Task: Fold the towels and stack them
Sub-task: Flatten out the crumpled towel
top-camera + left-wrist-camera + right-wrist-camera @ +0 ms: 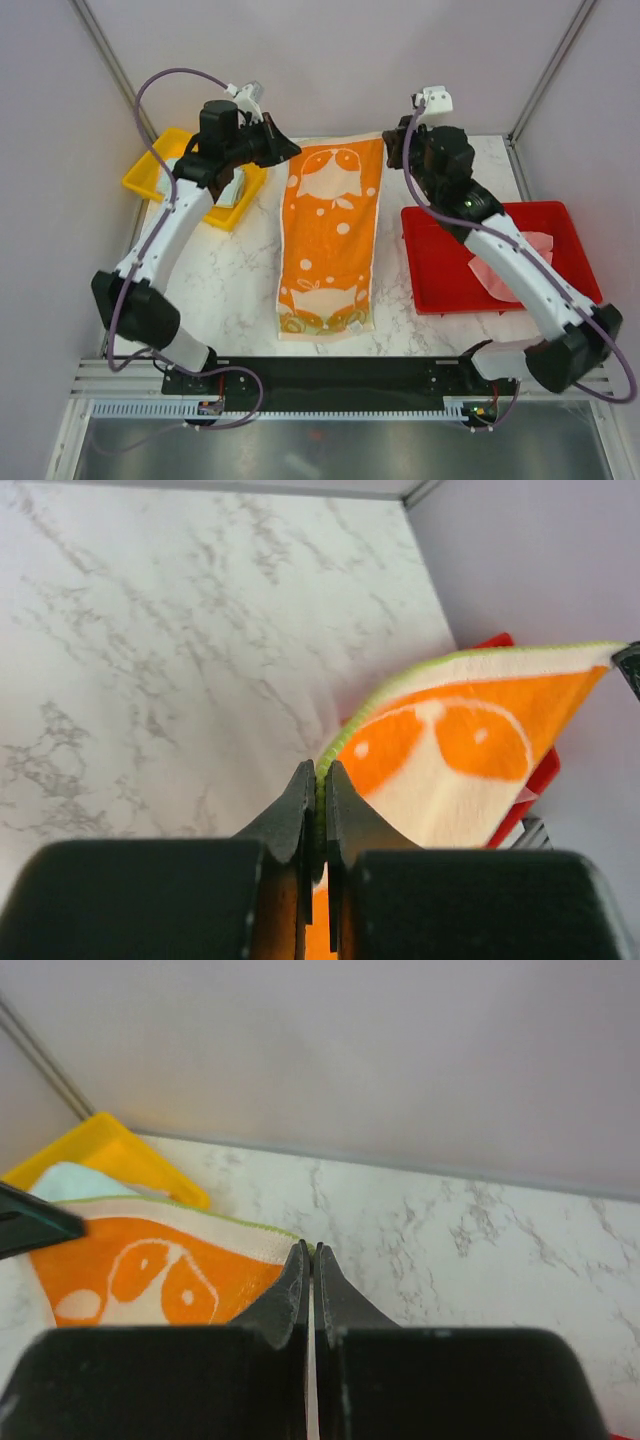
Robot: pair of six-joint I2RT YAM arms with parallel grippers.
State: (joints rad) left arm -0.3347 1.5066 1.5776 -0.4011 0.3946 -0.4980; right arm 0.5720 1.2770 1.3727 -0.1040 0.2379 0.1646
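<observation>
Clenching one orange-print towel (330,230) were left gripper (293,152) and right gripper (392,150). One red tray (445,280), one yellow tray (145,177) flanked it; marble table (240,285), pale walls (330,60).

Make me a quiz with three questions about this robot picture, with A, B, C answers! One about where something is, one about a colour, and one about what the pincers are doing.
1. Where is the pink towel?
A. in the red tray
B. draped over a robot arm
C. on the floor

2. What colour is the long towel on the table?
A. blue
B. orange and cream
C. black

3. What are the left pincer and right pincer doing?
A. both are wide open
B. one grips a tray
C. each is shut on a far corner of the long towel

Answers:
1 A, the pink cloth lies inside the red rim.
2 B, it is orange with cream shapes.
3 C, each wrist view shows closed fingers pinching the towel's edge.
</observation>
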